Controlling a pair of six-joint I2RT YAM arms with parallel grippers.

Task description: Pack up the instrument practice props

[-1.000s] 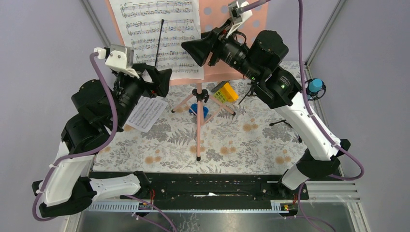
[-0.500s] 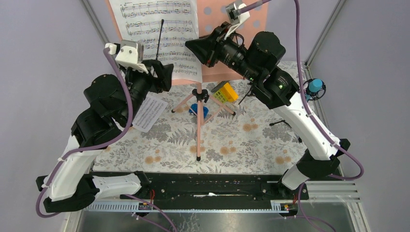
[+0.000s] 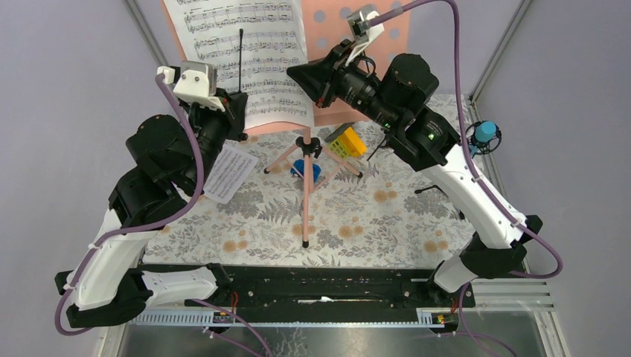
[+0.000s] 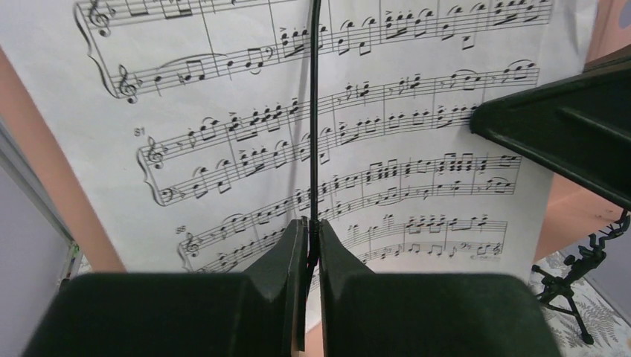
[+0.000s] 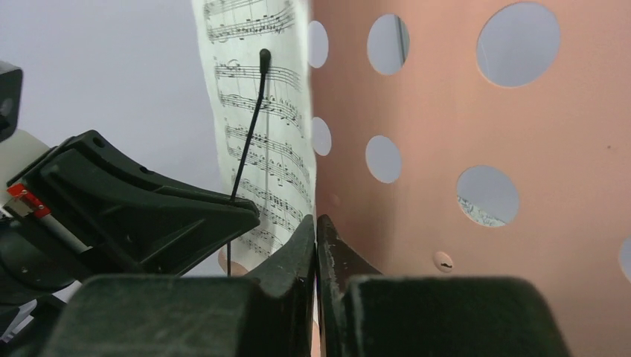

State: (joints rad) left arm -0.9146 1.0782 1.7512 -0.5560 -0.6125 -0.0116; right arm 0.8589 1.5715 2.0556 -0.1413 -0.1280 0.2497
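Observation:
The pink perforated music stand (image 3: 305, 201) (image 5: 446, 111) stands on its tripod legs at the back middle of the mat. A white sheet-music page (image 3: 245, 44) (image 4: 417, 149) rests on it behind a thin black retaining rod (image 3: 240, 59) (image 4: 314, 111). My left gripper (image 3: 239, 111) (image 4: 312, 227) is shut on the lower part of that rod. My right gripper (image 3: 292, 72) (image 5: 316, 223) is shut on the page's lower right edge. A second page (image 3: 231, 171) lies on the mat under the left arm. The blue mic (image 3: 485, 132) stands at the far right.
A small blue toy car (image 3: 306, 169) sits between the stand's legs, and a yellow-green block (image 3: 350, 141) lies just right of them. A small black tripod (image 4: 573, 279) stands on the floral mat (image 3: 372, 223) at the right. Grey walls close in on both sides.
Both grippers have closed: the left on the black rod, the right on the page's edge. The left arm reached toward the stand. The page shifted slightly down and left.

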